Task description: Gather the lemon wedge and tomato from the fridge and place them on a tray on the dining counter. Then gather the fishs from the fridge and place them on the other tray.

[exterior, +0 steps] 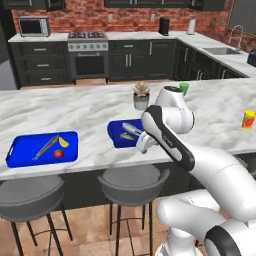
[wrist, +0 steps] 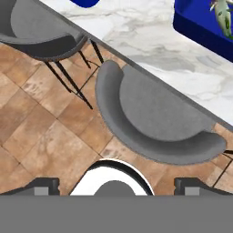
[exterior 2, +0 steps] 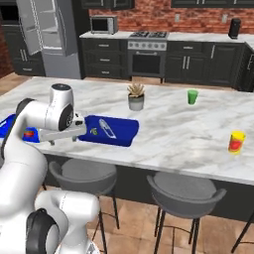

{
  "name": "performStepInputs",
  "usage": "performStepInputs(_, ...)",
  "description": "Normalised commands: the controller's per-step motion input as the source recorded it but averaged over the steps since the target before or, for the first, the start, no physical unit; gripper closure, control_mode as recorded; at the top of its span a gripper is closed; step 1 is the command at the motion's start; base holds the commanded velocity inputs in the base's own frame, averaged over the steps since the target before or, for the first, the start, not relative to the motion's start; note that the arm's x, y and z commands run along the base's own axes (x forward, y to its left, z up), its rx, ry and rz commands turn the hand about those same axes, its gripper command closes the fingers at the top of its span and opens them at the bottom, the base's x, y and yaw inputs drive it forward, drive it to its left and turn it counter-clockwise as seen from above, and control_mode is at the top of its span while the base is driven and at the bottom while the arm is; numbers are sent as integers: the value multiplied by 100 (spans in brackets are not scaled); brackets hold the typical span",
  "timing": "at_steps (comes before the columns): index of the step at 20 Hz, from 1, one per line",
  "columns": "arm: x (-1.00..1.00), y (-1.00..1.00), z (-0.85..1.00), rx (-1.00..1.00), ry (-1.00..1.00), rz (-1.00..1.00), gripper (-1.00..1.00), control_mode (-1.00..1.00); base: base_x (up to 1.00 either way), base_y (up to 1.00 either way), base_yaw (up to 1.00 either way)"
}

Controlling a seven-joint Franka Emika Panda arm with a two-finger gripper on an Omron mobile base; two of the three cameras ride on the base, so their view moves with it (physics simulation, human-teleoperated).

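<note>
The gripper (wrist: 116,186) hung wide open and empty over a stool (wrist: 154,123) at the counter (wrist: 150,50) edge. Just beyond it, the two fish (exterior: 129,131) lay in the near tray (exterior: 116,135). Off to its left, the far tray (exterior: 25,155) held the lemon (exterior: 63,142), tomato (exterior: 58,153) and a utensil (exterior: 45,148).

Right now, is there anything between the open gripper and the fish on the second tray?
Nothing visible stands in the way. The gripper hangs open over a grey stool beside the dining counter. The fish already lie in the blue tray on the marble top.
</note>
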Motion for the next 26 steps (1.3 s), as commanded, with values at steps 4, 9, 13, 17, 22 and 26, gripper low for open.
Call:
performStepInputs(4,0,0,0,0,0,0,-100,100,-1,100,0)
performStepInputs(9,0,0,0,0,0,0,-100,100,-3,100,0)
performStepInputs(13,0,0,0,0,0,0,-100,100,0,100,0)
performStepInputs(17,0,0,0,0,0,0,-100,100,0,100,-1)
performStepInputs(22,0,0,0,0,0,0,-100,100,0,100,-3)
performStepInputs(26,0,0,0,0,0,0,-100,100,0,100,-3)
